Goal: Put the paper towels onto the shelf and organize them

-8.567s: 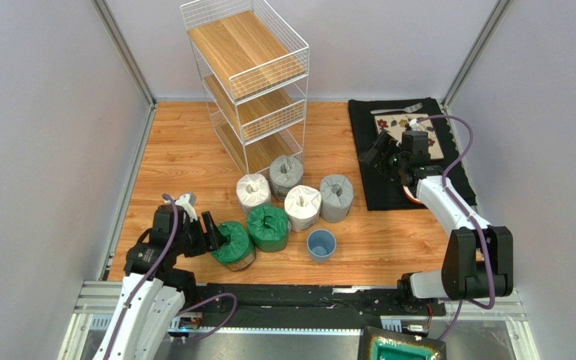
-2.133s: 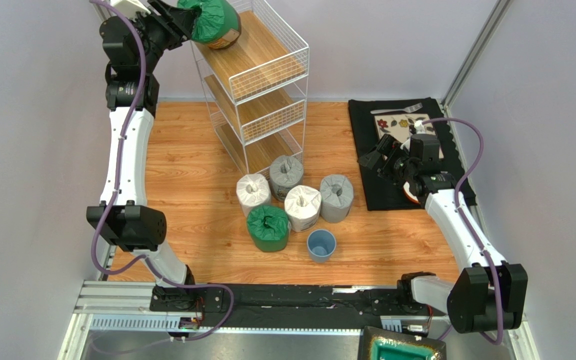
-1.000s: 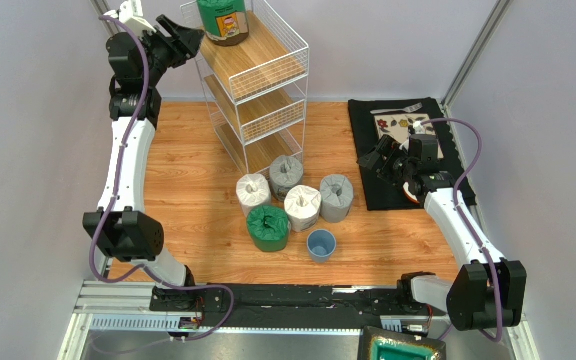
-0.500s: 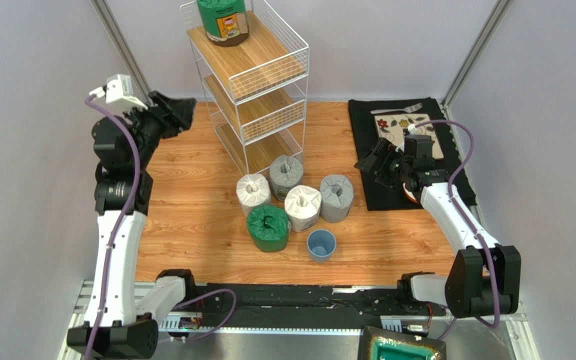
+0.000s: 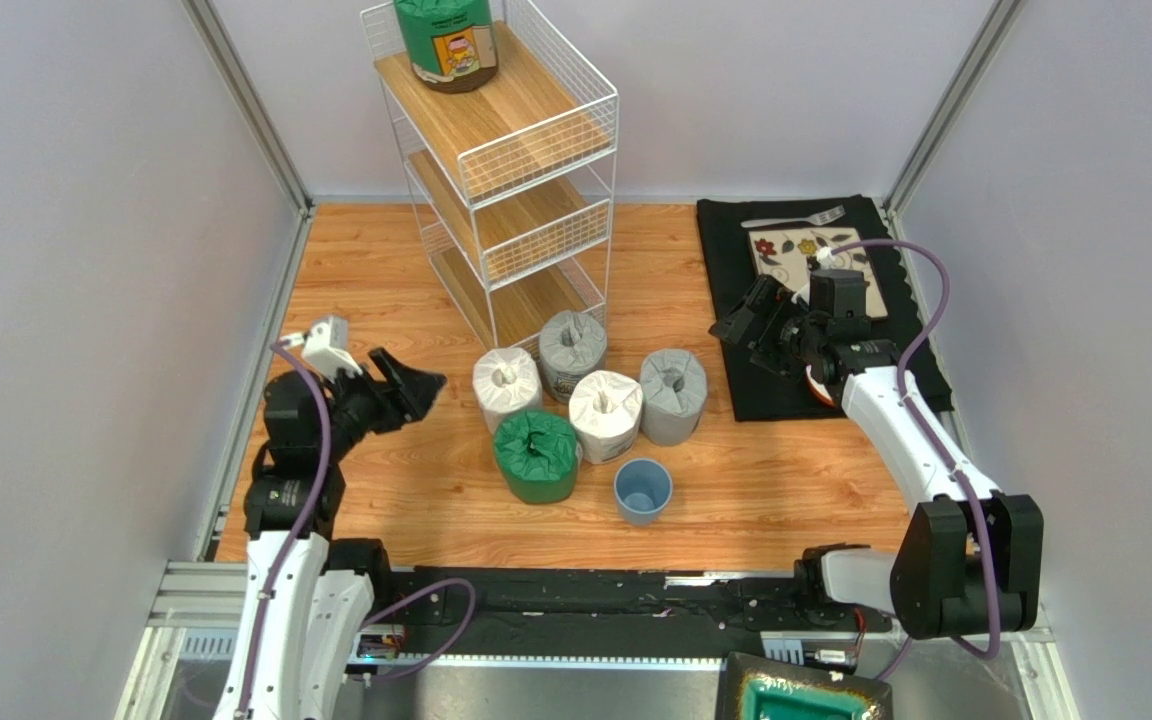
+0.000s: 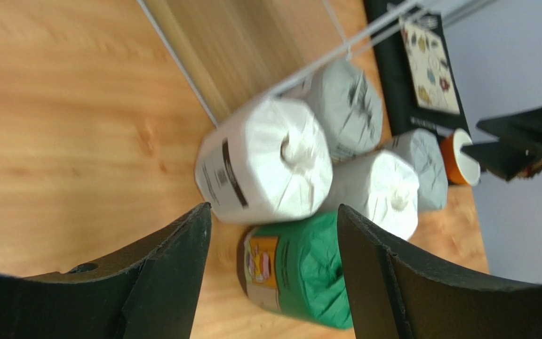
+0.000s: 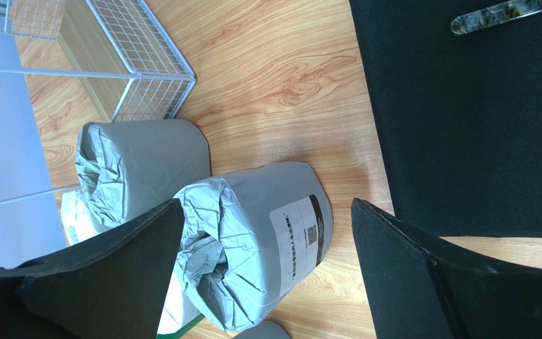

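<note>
We see 1 green roll upright on the shelf's top tier. 5 rolls cluster on the table below, near a blue cup. Our left gripper and right gripper both gape wide, holding nothing.

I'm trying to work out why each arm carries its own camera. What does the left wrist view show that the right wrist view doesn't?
Only the left wrist view: the floral plate, an orange cup, and the green paper towel roll with its label; the right wrist view catches just a green sliver. Only the right wrist view: a speckled utensil handle lying on the black mat. Both: the labelled grey paper towel roll, the second grey roll, the shelf, the mat and the wooden table.
</note>
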